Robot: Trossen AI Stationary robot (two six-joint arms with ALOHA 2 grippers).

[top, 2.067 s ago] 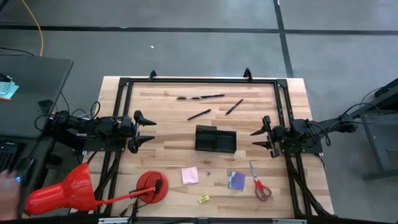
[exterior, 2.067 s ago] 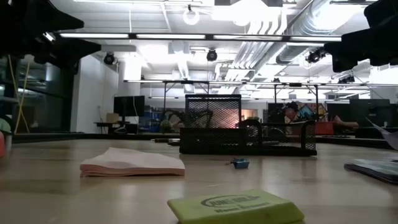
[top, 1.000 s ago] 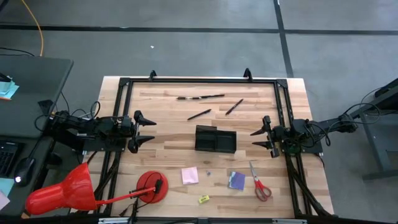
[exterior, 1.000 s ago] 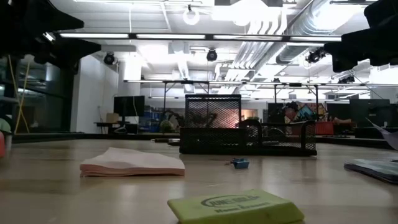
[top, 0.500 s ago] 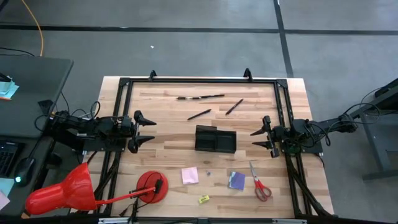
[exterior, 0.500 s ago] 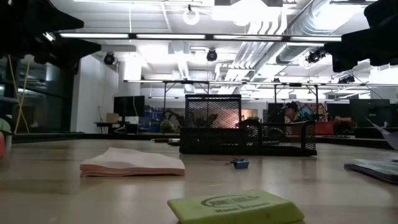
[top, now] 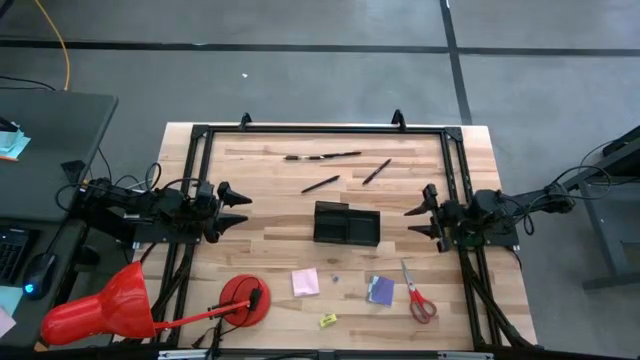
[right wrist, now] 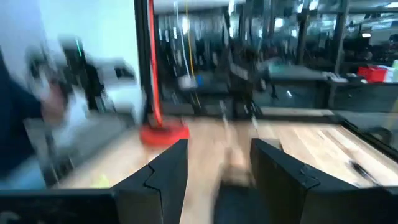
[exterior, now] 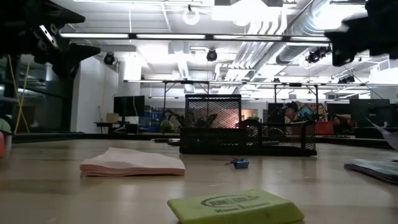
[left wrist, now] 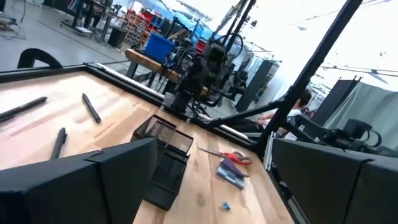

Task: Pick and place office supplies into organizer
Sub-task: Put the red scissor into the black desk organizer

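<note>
The black mesh organizer [top: 347, 223] stands on the middle of the wooden table, also seen in the low view [exterior: 245, 134]. Three dark pens [top: 322, 156] [top: 320, 184] [top: 377, 171] lie beyond it. In front lie a pink sticky pad [top: 305, 282], a purple pad [top: 380, 290], red-handled scissors [top: 419, 297] and a yellow eraser [top: 328, 320]. My left gripper [top: 243, 208] hovers open at the table's left edge, pointing level toward the organizer [left wrist: 163, 155]. My right gripper [top: 408, 222] hovers open at the right edge, facing it, with nothing between the fingers [right wrist: 168, 168].
A black metal frame [top: 320, 130] runs along the table's far, left and right sides. A big red cone [top: 100, 305] and a red disc with a stick [top: 243, 300] sit at the near left corner. A grey desk [top: 50, 150] stands left of the table.
My left gripper has rolled about its own pointing line while staying in place. My right gripper has tipped its fingers up a little. Both stay open, and nothing on the table has moved.
</note>
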